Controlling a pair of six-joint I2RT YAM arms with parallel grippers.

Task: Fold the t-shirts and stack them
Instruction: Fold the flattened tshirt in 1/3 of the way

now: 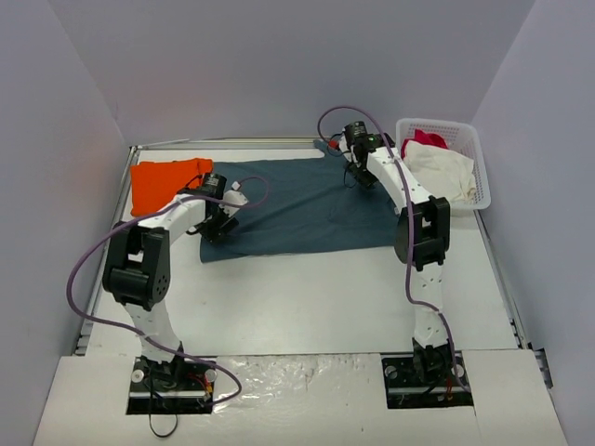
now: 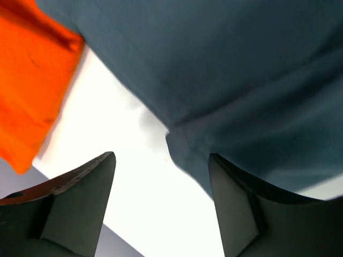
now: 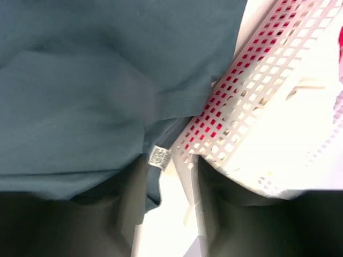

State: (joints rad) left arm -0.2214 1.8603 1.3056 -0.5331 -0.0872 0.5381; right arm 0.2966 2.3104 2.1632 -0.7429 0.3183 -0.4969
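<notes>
The dark slate-blue t-shirt [image 1: 307,206] lies spread flat across the back middle of the table. The orange t-shirt [image 1: 165,181] lies folded at the back left, touching the blue one's left end. My left gripper [image 1: 219,223] is open over the blue shirt's near left corner. In the left wrist view [image 2: 161,166] that corner [image 2: 187,150] lies by the right finger and the orange shirt [image 2: 32,91] is at the upper left. My right gripper [image 1: 359,173] is open at the shirt's far right edge. In the right wrist view [image 3: 171,209] the shirt hem and its label [image 3: 159,157] lie between the fingers, ungripped.
A white plastic basket [image 1: 465,139] stands at the back right and holds a white garment [image 1: 444,172] and a red-pink garment [image 1: 423,139]. Its lattice wall [image 3: 241,91] is right beside my right gripper. Grey walls enclose the table on three sides.
</notes>
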